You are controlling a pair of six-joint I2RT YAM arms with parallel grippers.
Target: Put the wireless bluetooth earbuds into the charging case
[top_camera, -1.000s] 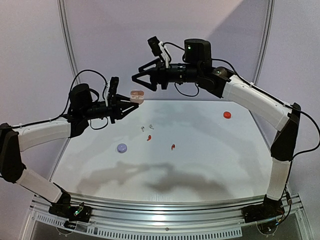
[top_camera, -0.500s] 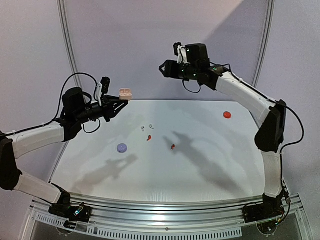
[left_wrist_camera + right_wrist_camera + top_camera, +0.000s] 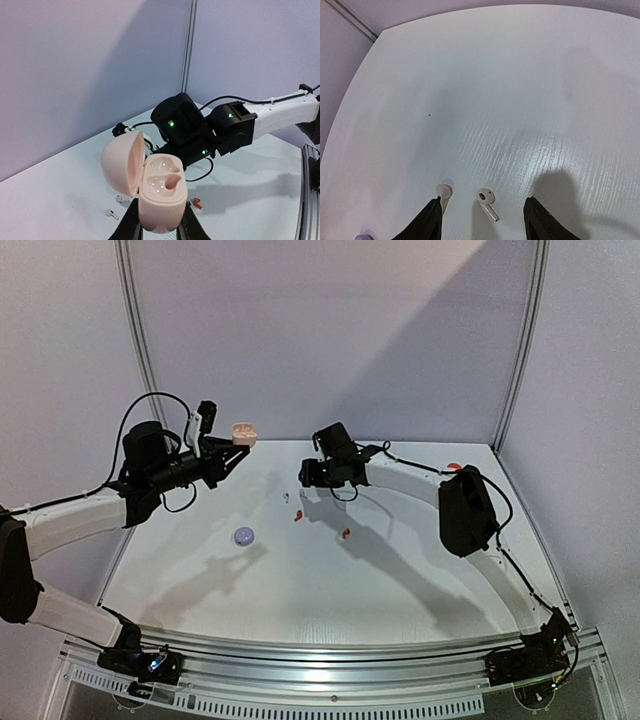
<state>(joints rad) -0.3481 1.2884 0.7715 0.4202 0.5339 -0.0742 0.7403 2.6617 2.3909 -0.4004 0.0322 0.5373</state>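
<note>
- Pale lilac walls close in a glossy white surface (image 3: 400, 570), its sheen throwing soft shadows under both arms
- left pincer (image 3: 159, 227) is clamped on the base of the charging case (image 3: 160, 195) and holds it well above the surface; lid hinged wide open, both moulded wells facing up and empty
- right pincer (image 3: 484, 215) hangs low over the surface with its jaws apart and nothing between them; one white earbud (image 3: 487, 198) lies in the gap between the fingers, stem pointing toward the camera; a second white earbud (image 3: 443, 190) lies just beside the tip of one finger
- a red earbud (image 3: 297, 516) and another red earbud (image 3: 345, 533) lie nearer the arm bases, apart from each other; a closed lilac case (image 3: 244, 536) sits to the left of them
- handling, as a judgement: each bud looks very light, hard and smooth, so it may skid or flick away on the glossy top if squeezed off-centre; best pinched across the rounded head or the top of the stem, jaws squared to it; the neighbouring bud risks a nudge
</note>
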